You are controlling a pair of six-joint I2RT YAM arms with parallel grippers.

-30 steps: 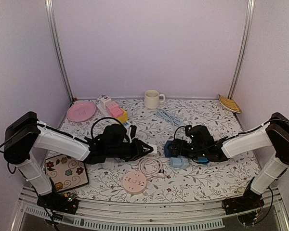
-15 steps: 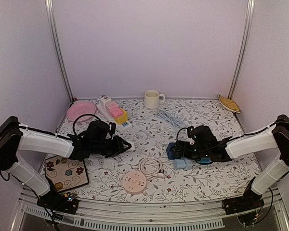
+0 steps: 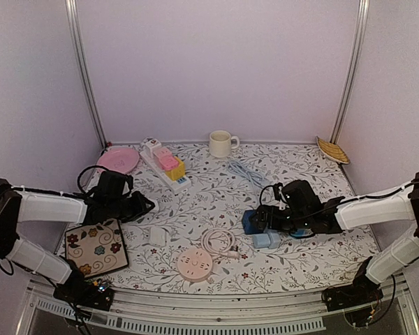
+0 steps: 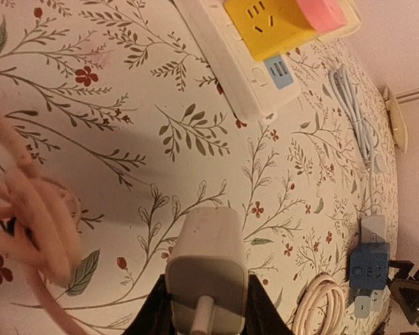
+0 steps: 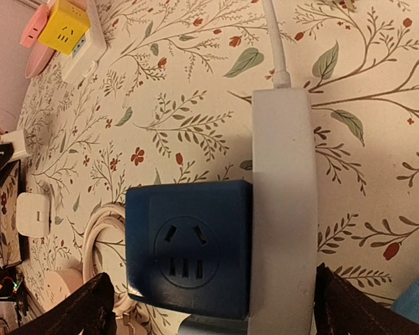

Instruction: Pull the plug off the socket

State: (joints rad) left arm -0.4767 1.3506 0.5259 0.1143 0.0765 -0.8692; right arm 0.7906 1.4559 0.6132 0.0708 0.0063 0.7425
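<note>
Plug [image 4: 207,259], a white boxy block, sits at the bottom centre of the left wrist view. The left gripper [image 4: 206,310] is closed on it, with one dark finger [image 4: 152,315] against each side and a short white stub coming out of its near face. In the overhead view the plug [image 3: 153,205] and left gripper [image 3: 144,207] are at the middle left. They are well apart from the socket strip [image 3: 260,225], which is right of centre.

At the bottom of the overhead frame lie a round pink socket disc [image 3: 195,265] and a floral tile [image 3: 96,249], with a coiled white cable [image 3: 218,241] just above the disc.

In the right wrist view the white socket strip [image 5: 283,209] lies flat with a blue cube adapter [image 5: 188,244] touching its left side. The right gripper [image 5: 213,310] is spread wide, one finger outside the cube and one outside the strip. Whether the fingers press on them cannot be told.

Higher in the overhead frame are a second strip [image 3: 163,167] carrying yellow and pink cubes, a pink plate [image 3: 118,161] and a cream mug [image 3: 222,144].
</note>
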